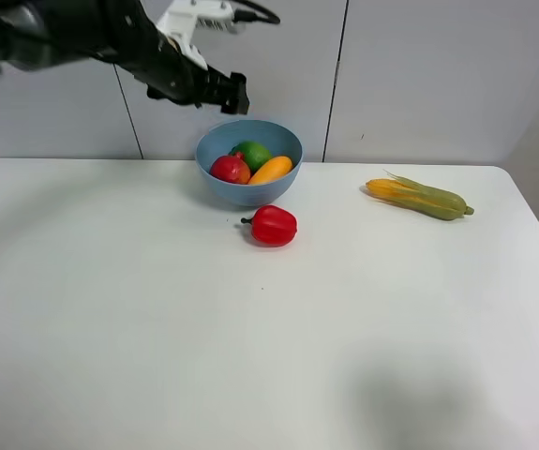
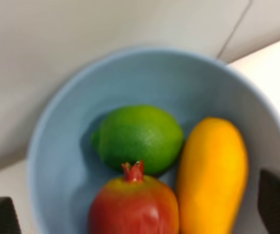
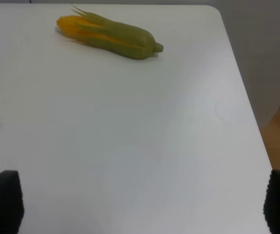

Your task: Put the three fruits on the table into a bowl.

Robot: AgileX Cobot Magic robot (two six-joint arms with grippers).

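The light-blue bowl (image 1: 248, 161) stands at the back of the white table (image 1: 110, 309). In it lie the green oval fruit (image 1: 252, 153), the yellow-orange mango (image 1: 271, 170) and the red pomegranate (image 1: 231, 169). The left wrist view looks down into the bowl (image 2: 62, 146) and shows the green fruit (image 2: 139, 136), the mango (image 2: 213, 175) and the pomegranate (image 2: 134, 207) with its crown. My left gripper (image 1: 235, 94) hangs above the bowl's back rim, open and empty, with fingertips (image 2: 2, 217) wide apart. My right gripper (image 3: 140, 209) is open and empty over bare table; it is out of the exterior view.
A red bell pepper (image 1: 272, 225) lies on the table just in front of the bowl. A yellow-green corn cob (image 1: 419, 197) lies at the back right, also in the right wrist view (image 3: 108, 36). The table's right edge (image 3: 242, 97) is close to it.
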